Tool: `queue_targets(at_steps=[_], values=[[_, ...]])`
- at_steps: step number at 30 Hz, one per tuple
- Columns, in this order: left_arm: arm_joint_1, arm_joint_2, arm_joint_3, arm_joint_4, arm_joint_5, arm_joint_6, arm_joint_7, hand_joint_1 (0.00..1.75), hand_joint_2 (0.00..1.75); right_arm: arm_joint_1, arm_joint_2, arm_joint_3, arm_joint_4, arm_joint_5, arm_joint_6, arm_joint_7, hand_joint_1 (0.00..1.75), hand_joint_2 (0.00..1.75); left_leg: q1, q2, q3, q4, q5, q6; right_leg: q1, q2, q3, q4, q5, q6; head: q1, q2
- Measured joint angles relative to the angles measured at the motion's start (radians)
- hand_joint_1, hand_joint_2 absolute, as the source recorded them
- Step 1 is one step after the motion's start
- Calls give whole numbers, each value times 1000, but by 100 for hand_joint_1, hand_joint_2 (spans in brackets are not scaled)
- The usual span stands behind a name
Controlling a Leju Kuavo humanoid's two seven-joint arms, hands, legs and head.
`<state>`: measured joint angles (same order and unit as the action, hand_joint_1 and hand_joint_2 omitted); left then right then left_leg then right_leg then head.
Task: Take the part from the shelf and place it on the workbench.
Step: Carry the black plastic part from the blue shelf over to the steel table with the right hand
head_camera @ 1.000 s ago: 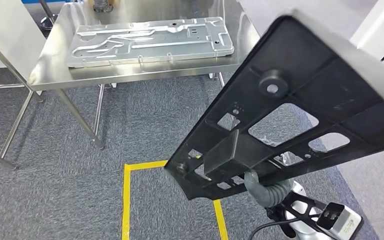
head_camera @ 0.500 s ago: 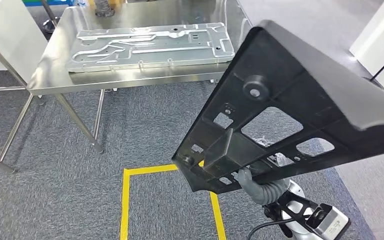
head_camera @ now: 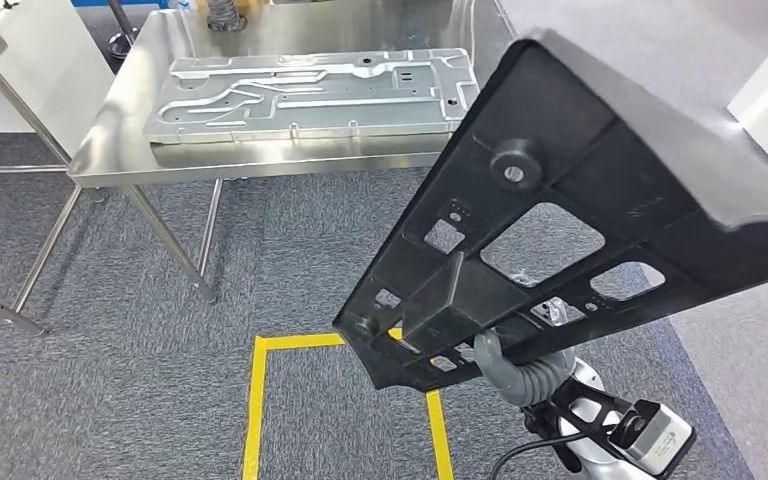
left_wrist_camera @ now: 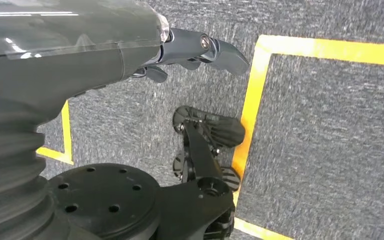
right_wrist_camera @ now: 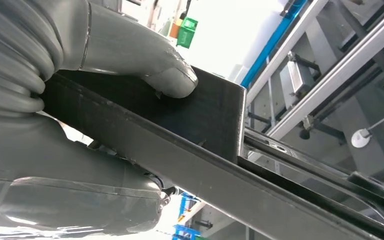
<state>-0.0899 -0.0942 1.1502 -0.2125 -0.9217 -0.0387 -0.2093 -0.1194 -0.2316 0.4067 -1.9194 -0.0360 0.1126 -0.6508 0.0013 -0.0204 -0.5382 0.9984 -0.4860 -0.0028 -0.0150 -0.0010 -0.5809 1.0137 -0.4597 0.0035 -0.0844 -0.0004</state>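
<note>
Off the shelf but not yet delivered: the right hand (right_wrist_camera: 80, 125) clasps the black part (head_camera: 560, 230) short of the workbench (head_camera: 110, 150), left hand (left_wrist_camera: 190, 50) idle, fingers loosely apart.

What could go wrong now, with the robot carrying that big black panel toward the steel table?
The large black plastic panel with cut-outs is held at one edge by the right hand alone and tilts steeply, so it might slip or swing. The left hand hangs free above the carpet, giving no support. The shiny steel workbench already carries a stamped silver metal plate, so the panel may land on it or catch the table edge.
</note>
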Motion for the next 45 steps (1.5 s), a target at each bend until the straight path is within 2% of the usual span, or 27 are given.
queue_targets(at_steps=[2, 3, 5, 6, 7, 8, 10, 11, 13, 16, 18, 21, 22, 23, 24, 26, 27, 28, 31, 33, 36, 38, 39, 42, 43, 44, 45], values=[[-1, 0, 0, 0, -1, 0, 0, 0, 175, -1, -3, 0, -3, -2, 0, 0, 175, 175, 3, 4, -10, 35, -21, -11, 0, -1, 11, -5, -4, -15, 0, 0], [-1, 0, 0, 0, -1, 0, -1, 0, 175, -1, -4, 0, -5, -3, 1, 0, 175, 175, 4, 6, -33, 84, -43, -15, 1, -2, 17, -7, -8, -21, 0, 0], [-1, 0, 0, 0, -2, 0, -1, 0, 175, -2, -4, 0, -6, -4, 3, 0, 175, 175, 5, 9, -113, 228, -96, -19, 5, -4, 29, -7, -19, -29, 0, 0], [1, 0, 0, 0, -2, 0, 0, 0, 175, -1, -4, 0, -6, -5, 4, 0, 175, 175, 5, 9, -151, 286, -108, -19, 9, -4, 36, -7, -25, -30, 0, 0], [2, 0, 0, 0, -3, 0, 0, 0, 175, -1, -4, 0, -6, -5, 4, 0, 175, 175, 4, 10, -173, 311, -100, -17, 12, -4, 43, -7, -31, -32, 0, 0], [3, 0, 0, 0, -3, 0, 0, 0, 175, -1, -4, 0, -6, -6, 4, 0, 175, 175, 2, 10, -174, 291, -71, -12, 14, -4, 53, -7, -38, -32, 0, 0], [3, 0, 0, 0, -3, 1, 0, 0, 175, -2, -4, 0, -6, -8, 4, 0, 175, 175, -5, 11, -126, 157, 16, 4, 16, -4, 76, -8, -53, -31, 0, 0], [3, 1, 1, 0, -3, 0, 0, 0, 175, -3, -4, 0, -6, -9, 4, 0, 175, 175, -11, 13, -97, 90, 45, 12, 17, -4, 86, -9, -60, -27, 0, 0], [1, 3, 1, 0, -4, 0, -1, 0, 175, -4, -4, 0, -7, -13, 5, 0, 175, 175, -21, 15, -69, 22, 56, 26, 16, -3, 99, -14, -69, -18, 0, 0], [3, 4, 1, 0, -4, 0, -1, 0, 175, -3, -4, -1, -10, -16, 5, 0, 175, 175, -19, 12, -45, -5, 51, 45, 15, -3, 107, -1, -60, 1, 0, 0], [3, 4, 2, 0, -4, 0, -1, 0, 175, -5, -4, -2, -12, -17, 6, 0, 175, 175, -15, 11, -21, -15, 51, 54, 13, -2, 79, 62, -83, 10, 0, 0], [2, 4, 2, 0, -4, 0, -2, 0, 175, -2, -3, -3, -13, -18, 8, 0, 175, 175, -14, 10, -3, -16, 34, 56, 4, 0, -40, 236, -151, 23, 0, 0], [3, 4, 2, 0, -4, 0, -2, 0, 175, 1, -2, -3, -13, -18, 11, 0, 175, 175, -14, 9, 4, -16, 27, 54, 1, 0, -71, 262, -158, 27, 0, 0], [5, 4, 2, 0, -4, 0, -2, 0, 175, 3, -2, -3, -13, -19, 14, 0, 175, 175, -13, 8, 13, -15, 20, 53, -2, 0, -86, 253, -145, 29, 0, 0], [7, 4, 2, 0, -3, 0, -2, 0, 175, 4, -2, -4, -13, -19, 16, 0, 175, 175, -12, 8, 24, -15, 11, 50, -4, -1, -81, 207, -109, 30, 0, 0], [8, 3, 2, 0, -3, 0, -2, 0, 175, 4, -2, -4, -14, -19, 17, 0, 175, 175, -11, 7, 44, -13, -7, 42, -5, -2, -47, 75, -15, 27, 0, 0], [7, 2, 2, 0, -3, 0, -2, 0, 175, 5, -2, -5, -14, -19, 17, 0, 175, 175, -11, 7, 50, -14, -15, 36, -3, -4, -34, 29, 9, 22, 0, 0], [6, 2, 2, 0, -3, 0, -2, 0, 175, 6, -2, -6, -14, -19, 17, 0, 175, 175, -11, 7, 53, -15, -22, 29, 0, -4, -27, 4, 21, 14, 0, 0], [5, 3, 2, 0, -3, 2, -3, 0, 175, 7, -4, -9, -17, -19, 18, 0, 175, 175, -9, 8, 62, -1, -27, 9, 3, -3, -12, -9, 18, -10, 0, 0], [3, 3, 3, 0, -3, 2, -3, 0, 175, 7, -7, -10, -19, -18, 20, 0, 175, 175, -6, 10, 33, 69, -39, -1, 2, -3, 8, -12, 10, -22, 0, 0], [3, 2, 3, 0, -3, 3, -3, 0, 175, 9, -8, -10, -20, -15, 21, 0, 175, 175, -1, 12, -95, 257, -104, -12, 5, -4, 34, -13, -14, -29, 0, 0], [8, 2, 3, 0, -3, 4, -3, 0, 175, 11, -8, -10, -20, -15, 21, 0, 175, 175, 0, 12, -149, 290, -131, -14, 6, -2, 58, -13, -34, -29, 0, 0], [9, 2, 3, 0, -3, 4, -3, 0, 175, 12, -8, -10, -20, -15, 21, 0, 175, 175, 0, 12, -153, 256, -113, -12, 7, -1, 73, -13, -46, -28, 0, 0], [12, 2, 3, 0, -3, 3, -4, 0, 175, 13, -8, -10, -20, -11, 18, 0, 175, 175, -4, 13, -122, 78, 40, 2, 8, 0, 113, -15, -79, -20, 0, 0], [12, 2, 4, 0, -3, 3, -4, 0, 175, 13, -8, -10, -20, -8, 17, 0, 175, 175, -7, 14, -114, 44, 75, 8, 8, 1, 121, -19, -88, -14, 0, 0], [13, 2, 4, 0, -3, 2, -5, 0, 175, 14, -8, -10, -20, -6, 15, 0, 175, 175, -9, 14, -110, 27, 92, 15, 9, 2, 127, -20, -91, -8, 0, 0], [13, 2, 4, 0, -3, 1, -6, 0, 175, 14, -8, -10, -20, -4, 13, 0, 175, 175, -10, 13, -104, 22, 88, 21, 9, 3, 130, -19, -89, -1, 0, 0]])
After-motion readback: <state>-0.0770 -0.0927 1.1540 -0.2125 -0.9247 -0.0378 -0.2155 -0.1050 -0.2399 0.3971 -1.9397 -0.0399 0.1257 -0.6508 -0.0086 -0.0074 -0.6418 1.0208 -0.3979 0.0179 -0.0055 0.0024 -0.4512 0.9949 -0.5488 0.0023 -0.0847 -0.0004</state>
